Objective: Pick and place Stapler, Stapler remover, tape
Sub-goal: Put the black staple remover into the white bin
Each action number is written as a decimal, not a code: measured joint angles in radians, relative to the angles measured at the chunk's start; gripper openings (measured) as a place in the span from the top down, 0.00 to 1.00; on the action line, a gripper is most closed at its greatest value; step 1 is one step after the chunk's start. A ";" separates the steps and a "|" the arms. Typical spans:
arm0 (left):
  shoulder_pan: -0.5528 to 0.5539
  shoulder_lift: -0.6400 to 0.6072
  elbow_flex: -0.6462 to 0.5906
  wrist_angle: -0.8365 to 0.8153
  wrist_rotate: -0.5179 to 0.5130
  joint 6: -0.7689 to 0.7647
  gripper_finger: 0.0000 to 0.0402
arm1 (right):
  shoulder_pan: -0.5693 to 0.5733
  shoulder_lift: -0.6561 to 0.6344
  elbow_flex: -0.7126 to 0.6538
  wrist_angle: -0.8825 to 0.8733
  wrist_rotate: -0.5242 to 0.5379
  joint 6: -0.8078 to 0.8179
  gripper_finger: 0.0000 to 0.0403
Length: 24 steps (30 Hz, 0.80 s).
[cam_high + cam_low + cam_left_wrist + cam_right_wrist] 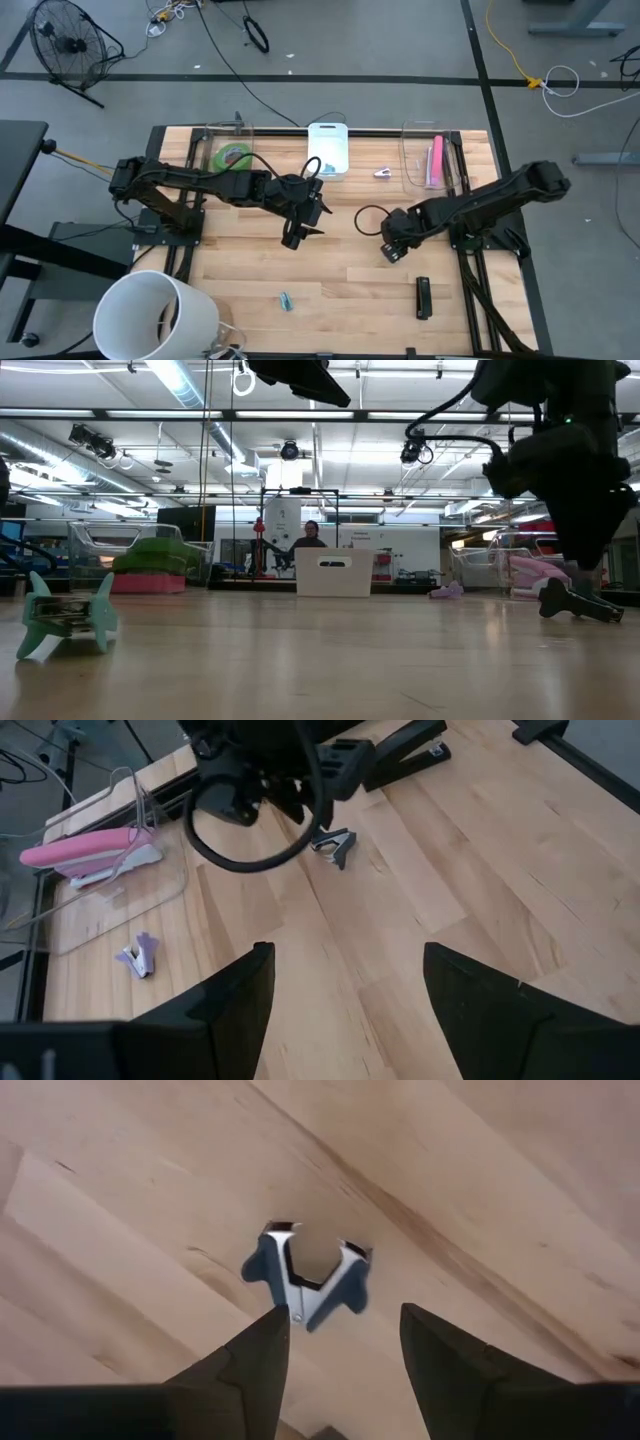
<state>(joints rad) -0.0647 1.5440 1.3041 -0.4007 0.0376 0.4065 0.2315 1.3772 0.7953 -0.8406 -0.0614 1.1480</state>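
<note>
A dark blue staple remover (310, 1285) lies flat on the wooden table (340, 290). My right gripper (345, 1315) is open just above it, a finger on either side of its handle end. My left gripper (295, 235) is open and empty over the table's middle; its wrist view shows the same remover (335, 845) under the right arm. A black stapler (423, 297) lies near the front right. A green tape ring (235, 157) lies in the far-left clear bin. The red-pink tape shows under it. My right gripper comes at the staple remover from almost straight above, with its fingers open. Both fingertips are still a little above the remover. They do not touch it. The remover lies on the table.
A white bin (328, 150) stands at the far middle. A clear bin at the far right holds a pink stapler (435, 160). A purple staple remover (383, 172) lies between them, and a teal one (286, 300) near the front. A white bucket (155, 315) stands at the front left.
</note>
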 joint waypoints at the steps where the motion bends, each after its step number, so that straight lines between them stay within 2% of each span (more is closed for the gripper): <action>1: 0.000 0.000 0.000 0.000 0.000 0.000 0.36 | 0.005 0.005 -0.011 0.017 0.000 0.016 0.53; 6: 0.000 0.000 0.000 0.000 0.000 0.000 0.36 | 0.031 0.005 -0.059 0.056 0.007 0.093 0.53; 15: 0.000 0.000 0.000 0.000 0.000 -0.002 0.36 | 0.046 0.000 -0.122 0.159 0.038 0.120 0.54; 19: 0.000 0.000 0.000 0.000 0.000 -0.003 0.36 | 0.045 0.000 -0.135 0.173 0.054 0.127 0.60; 24: 0.000 0.000 0.000 0.000 0.000 -0.002 0.36 | 0.045 0.000 -0.137 0.200 0.054 0.126 0.72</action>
<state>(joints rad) -0.0647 1.5444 1.3041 -0.4007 0.0376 0.4042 0.2768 1.3773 0.6584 -0.6409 -0.0071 1.2739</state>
